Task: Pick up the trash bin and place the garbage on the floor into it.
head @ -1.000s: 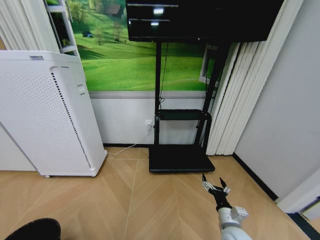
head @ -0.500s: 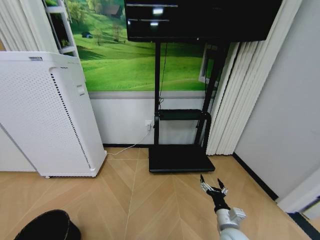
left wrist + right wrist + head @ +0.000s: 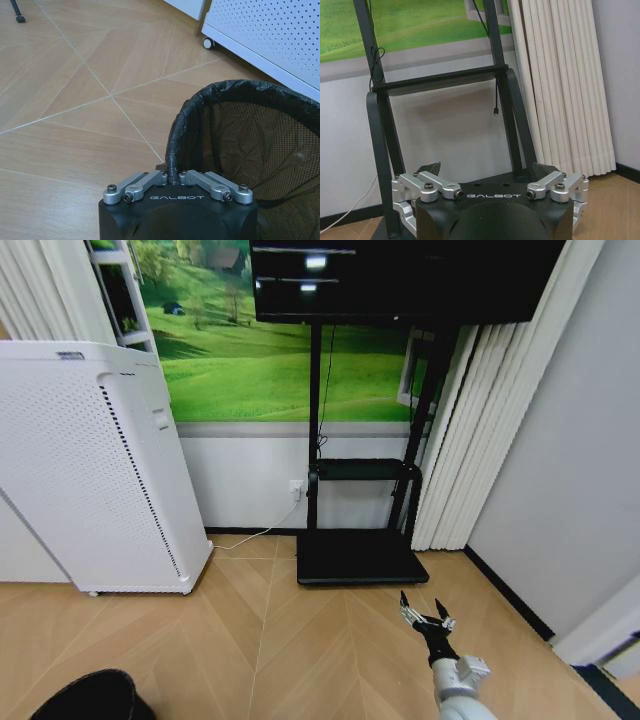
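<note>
Pale wooden herringbone floor [image 3: 300, 640], tall white perforated air purifier [image 3: 90, 470], black television stand [image 3: 362, 558], green meadow wall mural [image 3: 260, 360], white pleated curtains [image 3: 480, 420].

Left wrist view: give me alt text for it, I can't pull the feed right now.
The left claw is shut on the rim of the black mesh trash bin, which shows a dark liner and nothing visible inside. Beyond it are a wood floor and the wheeled corner of a white air purifier.

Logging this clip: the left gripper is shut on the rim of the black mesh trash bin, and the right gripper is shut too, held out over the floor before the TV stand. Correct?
Not quite. The right gripper is open, its fingers spread with nothing between them, as the right wrist view shows. The rest holds: the left gripper is shut on the rim of the trash bin.
</note>
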### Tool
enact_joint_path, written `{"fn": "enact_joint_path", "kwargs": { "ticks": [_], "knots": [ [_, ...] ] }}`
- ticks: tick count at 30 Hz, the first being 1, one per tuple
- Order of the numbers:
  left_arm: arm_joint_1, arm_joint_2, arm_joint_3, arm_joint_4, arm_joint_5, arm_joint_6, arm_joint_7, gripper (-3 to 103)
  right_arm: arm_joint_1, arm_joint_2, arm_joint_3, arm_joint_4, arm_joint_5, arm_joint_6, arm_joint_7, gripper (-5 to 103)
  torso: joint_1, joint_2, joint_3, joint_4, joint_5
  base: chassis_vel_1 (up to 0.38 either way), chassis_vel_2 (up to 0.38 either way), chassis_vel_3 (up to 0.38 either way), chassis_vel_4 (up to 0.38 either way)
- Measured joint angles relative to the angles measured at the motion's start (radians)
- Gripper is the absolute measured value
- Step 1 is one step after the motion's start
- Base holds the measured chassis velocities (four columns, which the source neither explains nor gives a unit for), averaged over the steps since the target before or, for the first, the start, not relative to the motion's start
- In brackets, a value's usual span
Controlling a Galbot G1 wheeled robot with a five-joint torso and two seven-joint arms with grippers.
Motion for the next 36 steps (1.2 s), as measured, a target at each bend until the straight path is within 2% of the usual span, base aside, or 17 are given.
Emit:
{"fn": "enact_joint_path", "kwargs": {
  "ticks": [9, 14, 15, 17, 18, 21, 23, 24, 25, 27, 28, 31, 32, 33, 34, 35, 36],
  "knots": [
    [-0.016, 0.006, -0.004, 0.018, 0.001, -0.001, -0.028, 2, -0.011, 0.008, 0.001, -0.002, 0.0, 0.003, -0.002, 100, 0.0, 0.0, 0.0, -0.0001, 0.0008, 0.0, 0.0, 0.0, 0.0],
    [-0.034, 0.014, -0.006, 0.037, 0.078, -0.019, -0.013, 23, -0.023, 0.004, 0.013, -0.002, -0.034, -0.016, -0.01, 100, 0.0, 0.0, 0.0, -0.0001, 0.0008, 0.0, 0.0, 0.0, 0.0],
    [-0.034, 0.014, -0.006, 0.037, 0.078, -0.019, -0.013, 23, -0.023, 0.004, 0.013, -0.002, -0.034, -0.016, -0.01, 100, 0.0, 0.0, 0.0, -0.0001, 0.0008, 0.0, 0.0, 0.0, 0.0],
    [-0.041, 0.019, -0.01, 0.042, 0.096, -0.033, 0.002, 34, -0.037, 0.009, 0.015, 0.005, -0.044, -0.033, -0.009, 100, 0.0, 0.0, 0.0, -0.0002, 0.0007, 0.0, 0.0, 0.0, 0.0],
    [-0.041, 0.019, -0.01, 0.042, 0.096, -0.033, 0.002, 34, -0.037, 0.009, 0.015, 0.005, -0.044, -0.033, -0.009, 100, 0.0, 0.0, 0.0, -0.0002, 0.0007, 0.0, 0.0, 0.0, 0.0],
    [-0.035, 0.02, -0.032, 0.026, 0.121, -0.046, 0.025, 50, -0.044, 0.01, 0.02, 0.005, -0.051, -0.035, -0.009, 100, 0.0, 0.0, 0.0, -0.0003, 0.0006, 0.0, 0.0, 0.0, 0.0],
    [-0.03, 0.021, -0.041, 0.016, 0.129, -0.052, 0.035, 56, -0.044, 0.009, 0.021, 0.005, -0.051, -0.035, -0.009, 100, 0.0, 0.0, 0.0, -0.0002, 0.0007, 0.0, 0.0, 0.0, 0.0],
    [-0.019, 0.02, -0.064, -0.005, 0.176, -0.081, 0.079, 61, -0.044, 0.008, 0.026, 0.005, -0.051, -0.035, -0.009, 100, 0.0, 0.0, 0.0, -0.0001, 0.0008, 0.0, 0.0, 0.0, 0.0],
    [-0.019, 0.02, -0.064, -0.005, 0.176, -0.081, 0.079, 61, -0.044, 0.008, 0.026, 0.005, -0.051, -0.035, -0.009, 100, 0.0, 0.0, 0.0, -0.0001, 0.0008, 0.0, 0.0, 0.0, 0.0],
    [-0.01, 0.02, -0.098, -0.03, 0.275, -0.131, 0.159, 72, -0.045, 0.006, 0.029, 0.005, -0.051, -0.035, -0.009, 100, 0.0, 0.0, 0.0, 0.0, 0.0009, 0.0, 0.0, 0.0, 0.0],
    [-0.01, 0.02, -0.098, -0.03, 0.275, -0.131, 0.159, 72, -0.045, 0.006, 0.029, 0.005, -0.051, -0.035, -0.009, 100, 0.0, 0.0, 0.0, 0.0, 0.0009, 0.0, 0.0, 0.0, 0.0],
    [-0.007, 0.025, -0.129, -0.066, 0.332, -0.182, 0.223, 77, -0.053, 0.008, 0.032, 0.009, -0.057, -0.035, -0.009, 100, 0.0, 0.0, 0.0, 0.0, 0.0009, 0.0, 0.0, 0.0, 0.0],
    [-0.008, 0.029, -0.144, -0.094, 0.344, -0.218, 0.264, 88, -0.065, 0.011, 0.039, 0.021, -0.068, -0.035, -0.008, 100, 0.0, 0.0, 0.0, 0.0002, 0.001, 0.0, 0.0, 0.0, 0.0],
    [-0.013, 0.032, -0.153, -0.117, 0.352, -0.252, 0.297, 88, -0.078, 0.013, 0.047, 0.033, -0.084, -0.035, -0.005, 100, 0.0, 0.0, 0.0, 0.0, 0.0011, 0.0, 0.0, 0.0, 0.0],
    [-0.013, 0.032, -0.153, -0.117, 0.352, -0.252, 0.297, 88, -0.078, 0.013, 0.047, 0.033, -0.084, -0.035, -0.005, 100, 0.0, 0.0, 0.0, 0.0, 0.0011, 0.0, 0.0, 0.0, 0.0],
    [-0.028, 0.039, -0.158, -0.166, 0.386, -0.32, 0.36, 97, -0.109, 0.021, 0.067, 0.055, -0.131, -0.033, 0.0, 100, 0.0, 0.0, 0.0, -0.0001, 0.0011, 0.0, 0.0, 0.0, 0.0],
    [-0.042, 0.046, -0.153, -0.209, 0.431, -0.341, 0.391, 99, -0.147, 0.032, 0.087, 0.081, -0.173, -0.025, -0.002, 100, 0.0, 0.0, 0.0, -0.0001, 0.0011, 0.0, 0.0, 0.0, 0.0]
  ]
}}
